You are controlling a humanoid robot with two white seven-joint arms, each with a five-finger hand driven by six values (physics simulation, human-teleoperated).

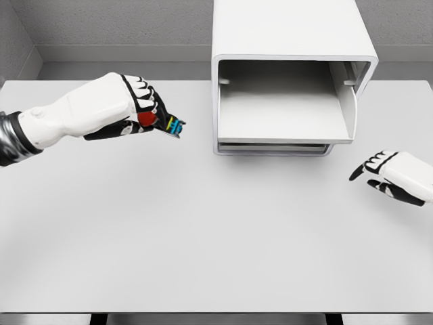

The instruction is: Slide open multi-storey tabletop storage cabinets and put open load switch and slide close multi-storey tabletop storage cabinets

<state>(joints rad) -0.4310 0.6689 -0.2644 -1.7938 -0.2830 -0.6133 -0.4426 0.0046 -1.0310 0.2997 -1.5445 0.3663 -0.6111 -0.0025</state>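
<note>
Scene: A humanoid robot's two white arms reach over a pale grey table (203,244), seen from the head camera, with a grey wall behind along the top of the frame.

Cabinet: A white tabletop storage cabinet (291,34) stands at the upper centre-right of the frame, at the far side of the table. Its drawer (284,112) is slid out toward the camera and shows a bare grey floor.

Left hand: The left hand (132,105) comes in from the left edge and sits in the upper left of the frame, above the table surface. Its black-and-white fingers are curled tight around a small item, and its forearm runs back to a dark, metallic sleeve at the edge of the frame.

Load switch: The load switch (166,124) is in the left hand's grip, poking out to the right past the fingertips. A red round part and small blue, yellow and green marks show on its dark body. It is held left of the cabinet, clear of the drawer.

Right hand: The right hand (396,176) enters from the right edge at mid-height, below and to the right of the drawer. Its fingers are loosely bent and hold nothing; whether it touches the table cannot be told.
</note>
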